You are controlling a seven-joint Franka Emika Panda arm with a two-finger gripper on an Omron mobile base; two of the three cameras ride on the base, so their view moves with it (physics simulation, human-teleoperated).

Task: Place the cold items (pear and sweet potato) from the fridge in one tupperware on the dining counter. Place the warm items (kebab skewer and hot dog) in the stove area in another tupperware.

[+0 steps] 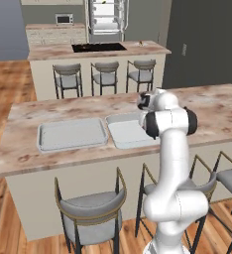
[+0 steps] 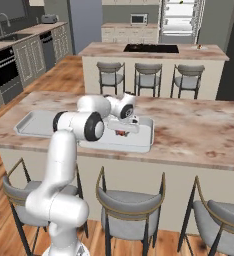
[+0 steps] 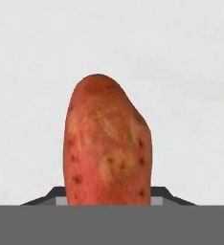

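The pincer grips the sweet potato between its jaws, low over the white floor of the right tupperware on the near tabletop. The left tupperware lies just beside. Farther back, an island carries a cooktop.

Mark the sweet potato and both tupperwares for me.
sweet potato [image 3: 106, 143], hand view, middle of its red skin.
left tupperware [image 1: 72, 134], left base view, bare floor.
right tupperware [image 2: 145, 131], right base view, bare floor near its right wall.
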